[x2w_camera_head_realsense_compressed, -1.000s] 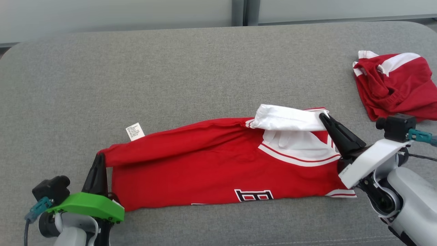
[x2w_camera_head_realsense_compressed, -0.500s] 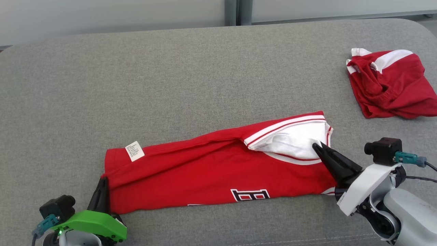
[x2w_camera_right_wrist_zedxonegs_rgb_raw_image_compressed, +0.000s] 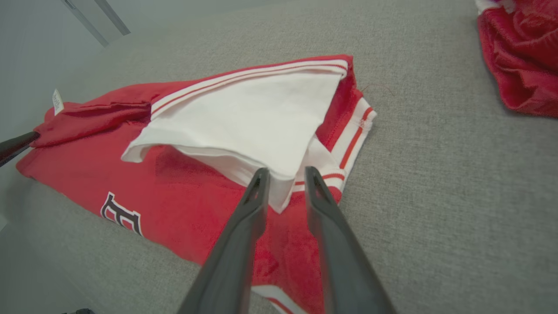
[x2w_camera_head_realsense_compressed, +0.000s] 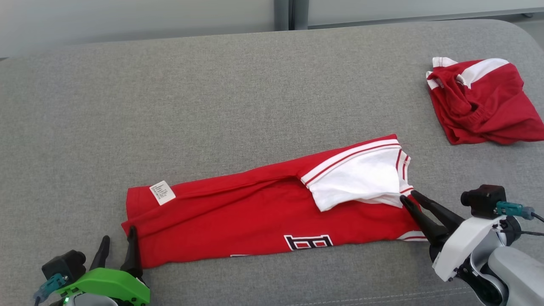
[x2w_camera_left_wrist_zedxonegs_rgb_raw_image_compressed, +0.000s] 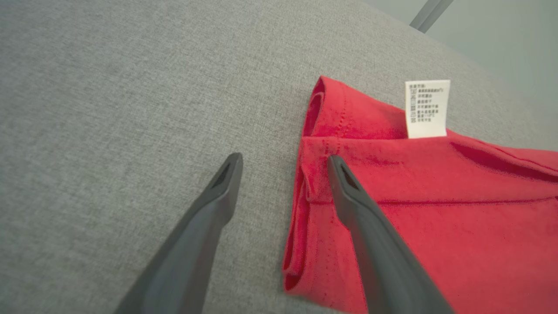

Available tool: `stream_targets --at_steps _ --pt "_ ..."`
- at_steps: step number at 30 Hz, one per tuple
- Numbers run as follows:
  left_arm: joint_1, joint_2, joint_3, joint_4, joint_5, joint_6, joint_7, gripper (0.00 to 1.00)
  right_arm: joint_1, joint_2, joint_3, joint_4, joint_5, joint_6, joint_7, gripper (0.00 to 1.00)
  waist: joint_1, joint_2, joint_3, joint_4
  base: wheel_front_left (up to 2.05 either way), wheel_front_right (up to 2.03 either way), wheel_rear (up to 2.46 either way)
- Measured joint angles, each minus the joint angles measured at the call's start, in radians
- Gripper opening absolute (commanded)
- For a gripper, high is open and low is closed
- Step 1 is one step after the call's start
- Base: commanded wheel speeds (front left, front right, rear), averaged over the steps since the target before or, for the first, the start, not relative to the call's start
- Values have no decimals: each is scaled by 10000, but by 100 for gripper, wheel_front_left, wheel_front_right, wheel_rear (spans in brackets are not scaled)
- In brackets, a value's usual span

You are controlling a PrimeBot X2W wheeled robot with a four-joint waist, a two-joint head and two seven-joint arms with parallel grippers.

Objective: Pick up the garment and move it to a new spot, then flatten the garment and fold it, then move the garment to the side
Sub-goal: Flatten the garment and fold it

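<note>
The red garment (x2w_camera_head_realsense_compressed: 255, 221) lies folded into a long band on the grey fabric-covered counter (x2w_camera_head_realsense_compressed: 212, 106). In the head view its length runs from 8 o'clock up toward 2 o'clock. A white care label (x2w_camera_head_realsense_compressed: 162, 192) sits on its upper layer near the 8 o'clock end. A white sleeve (x2w_camera_head_realsense_compressed: 357, 178) with red-and-white striped trim is turned over onto the 2 o'clock end. Black-and-white lettering (x2w_camera_head_realsense_compressed: 309, 242) shows along the edge toward 6 o'clock.

The left jaws, at 7 o'clock in the head view above a green housing (x2w_camera_head_realsense_compressed: 106, 284), stand wide apart and hold nothing. In the left wrist view one of the left fingers (x2w_camera_left_wrist_zedxonegs_rgb_raw_image_compressed: 362, 218) overlies the garment's hemmed corner. The other is over bare counter just beside the hem.

The right jaws, at 4 o'clock on a white housing (x2w_camera_head_realsense_compressed: 463, 246), are parted by a narrow gap. In the right wrist view the right fingers (x2w_camera_right_wrist_zedxonegs_rgb_raw_image_compressed: 244, 226) point at the lower corner of the white sleeve, and a tip of that corner hangs in line with the gap. The cloth does not look pinched, though whether the fingertips touch it is hard to tell from this angle.

A second red garment (x2w_camera_head_realsense_compressed: 480, 102) with white bands lies crumpled at 2 o'clock near the counter's edge, well apart from the folded one.
</note>
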Motion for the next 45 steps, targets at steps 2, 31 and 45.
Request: stream_targets --at_steps 2,31,45 --pt "5 -17 52 0 -19 0 -2 100 129 -42 -19 38 15 2 -2 66 0 0 -11 -10 0 0 0" --pt "15 -384 23 -2859 878 -61 -31 100 -12 203 -1446 945 1996 -284 1360 100 0 0 -874 442 0 0 0" --pt "269 -431 -146 -3223 878 -48 -33 100 -356 548 -1419 2151 2964 -972 3254 100 1 0 -854 1411 0 0 0"
